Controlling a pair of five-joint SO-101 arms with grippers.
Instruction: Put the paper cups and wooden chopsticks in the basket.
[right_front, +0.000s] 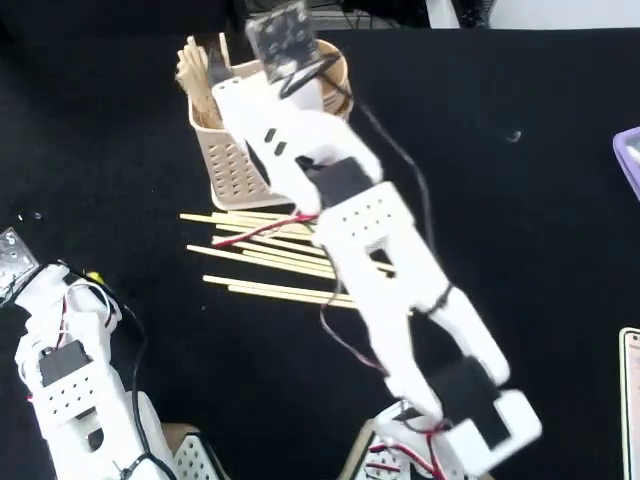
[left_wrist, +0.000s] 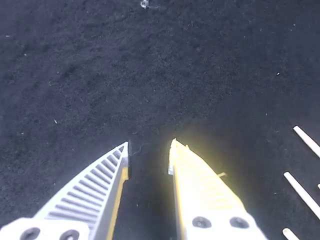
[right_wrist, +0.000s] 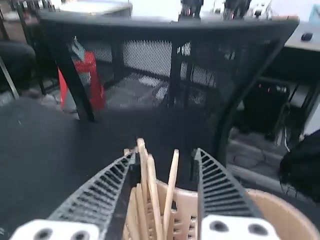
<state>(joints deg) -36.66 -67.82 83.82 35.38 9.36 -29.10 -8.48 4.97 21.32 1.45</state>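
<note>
A beige perforated basket (right_front: 232, 165) stands at the back of the black table with several wooden chopsticks (right_front: 198, 78) upright in it and a paper cup (right_front: 336, 72) in it beside them. My right gripper (right_wrist: 165, 152) hangs open right above the basket (right_wrist: 175, 220), its fingers on either side of the upright chopsticks (right_wrist: 150, 187); the cup's brown rim (right_wrist: 280, 207) sits just beside them. Several loose chopsticks (right_front: 270, 258) lie flat in front of the basket. My left gripper (left_wrist: 149, 146) is open over bare cloth at the near left, with chopstick ends (left_wrist: 306, 140) off to its side.
The right arm (right_front: 380, 260) stretches diagonally over the loose chopsticks. The left arm (right_front: 60, 365) sits at the near left corner. A purple object (right_front: 628, 160) and a white object (right_front: 630, 390) lie at the right edge. A mesh chair (right_wrist: 165, 65) stands behind the table.
</note>
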